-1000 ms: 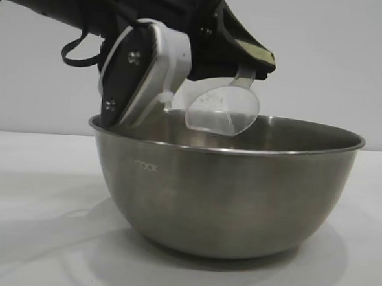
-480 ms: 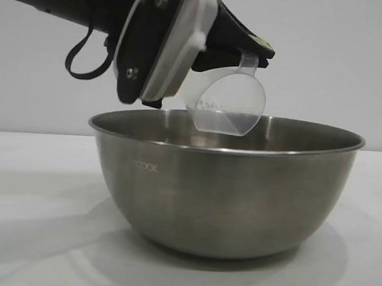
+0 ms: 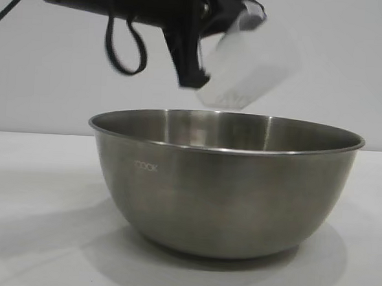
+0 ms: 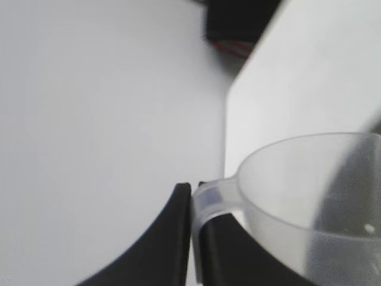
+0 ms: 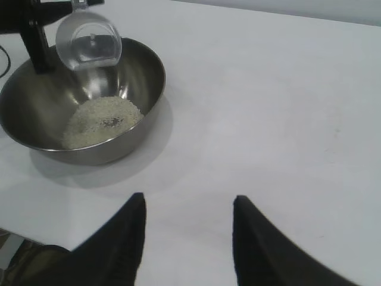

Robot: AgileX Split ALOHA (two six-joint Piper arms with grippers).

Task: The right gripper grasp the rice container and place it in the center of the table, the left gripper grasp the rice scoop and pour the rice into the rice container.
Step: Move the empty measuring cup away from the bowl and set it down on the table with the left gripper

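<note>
Exterior view: rice scoop point(image 3: 247, 69) seemingly clear above rice container point(image 3: 224, 184) rim.

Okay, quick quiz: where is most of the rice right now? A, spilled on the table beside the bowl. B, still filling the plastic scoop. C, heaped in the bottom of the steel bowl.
C: the right wrist view shows the rice heaped inside the rice container, with the rice scoop held above it nearly empty.
</note>
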